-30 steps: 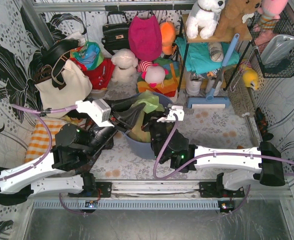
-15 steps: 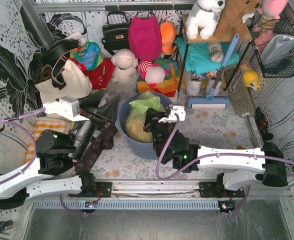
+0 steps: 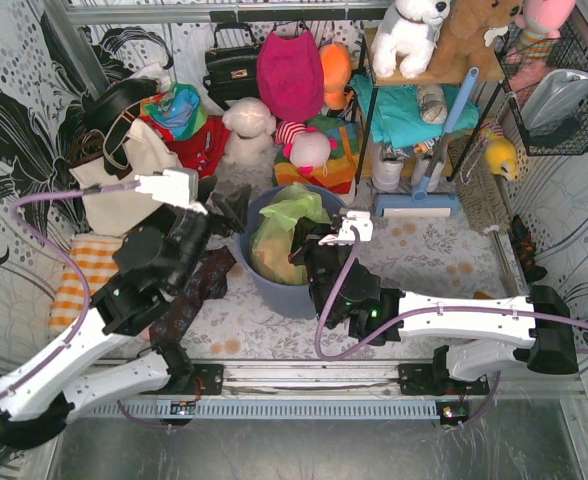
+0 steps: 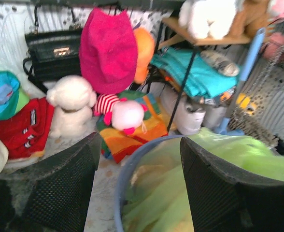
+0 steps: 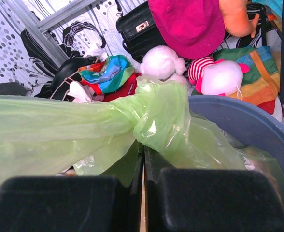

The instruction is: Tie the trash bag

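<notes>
Trash bag (image 5: 151, 116) bunched at the neck, sitting inside a blue-grey bin (image 3: 274, 288) on the counter (image 3: 444, 250).
Right hand (image 5: 143, 191) pressed together, pinching the bag's plastic; left hand (image 4: 138, 162) spread, gripping nothing, beside the bin's left rim.

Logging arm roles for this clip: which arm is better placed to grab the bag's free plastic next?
Left. The left gripper is open and empty, at the bin's rim and facing the trash bag. The right gripper is shut on the bag's plastic, so it is probably occupied.
</notes>
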Controlling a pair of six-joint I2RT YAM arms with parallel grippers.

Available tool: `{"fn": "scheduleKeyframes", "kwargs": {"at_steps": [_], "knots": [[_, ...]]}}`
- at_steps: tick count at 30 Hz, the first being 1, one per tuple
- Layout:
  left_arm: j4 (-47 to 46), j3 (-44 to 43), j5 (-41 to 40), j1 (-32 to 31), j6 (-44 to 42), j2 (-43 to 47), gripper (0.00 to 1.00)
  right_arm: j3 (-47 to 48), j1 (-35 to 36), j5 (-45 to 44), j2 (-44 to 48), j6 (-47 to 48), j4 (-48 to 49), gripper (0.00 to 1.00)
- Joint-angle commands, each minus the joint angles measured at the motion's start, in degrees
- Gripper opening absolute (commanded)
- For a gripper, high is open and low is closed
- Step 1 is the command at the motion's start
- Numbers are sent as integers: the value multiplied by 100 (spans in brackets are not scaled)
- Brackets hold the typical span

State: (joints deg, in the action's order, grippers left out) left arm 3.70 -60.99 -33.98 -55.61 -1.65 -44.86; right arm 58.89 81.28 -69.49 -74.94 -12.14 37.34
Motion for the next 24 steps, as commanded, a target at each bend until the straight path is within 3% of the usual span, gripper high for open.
{"fn": "scheduleKeyframes", "kwargs": {"at_steps": [1,6,9,15,21,24], "knots": [[410,154,2398,1408,1095,-232,75,134,-33,-29,181,-67,-21,0],[-46,575,4477,2388,1492,-386,75,156,-33,-20,216,-62,-58,0],[-385,785,5322,2630,1676,-393,73,158,-33,-6,240,-87,-103,0],[-821,1079,6428,2818,1905,-285,75,123,-33,1,260,-223,-247,0],[-938,1132,6904,2820,1879,-486,76,96,-28,6,278,-323,-324,0],[-1047,1089,7156,2824,1879,-648,64,88,-33,14,278,-350,-316,0]]}}
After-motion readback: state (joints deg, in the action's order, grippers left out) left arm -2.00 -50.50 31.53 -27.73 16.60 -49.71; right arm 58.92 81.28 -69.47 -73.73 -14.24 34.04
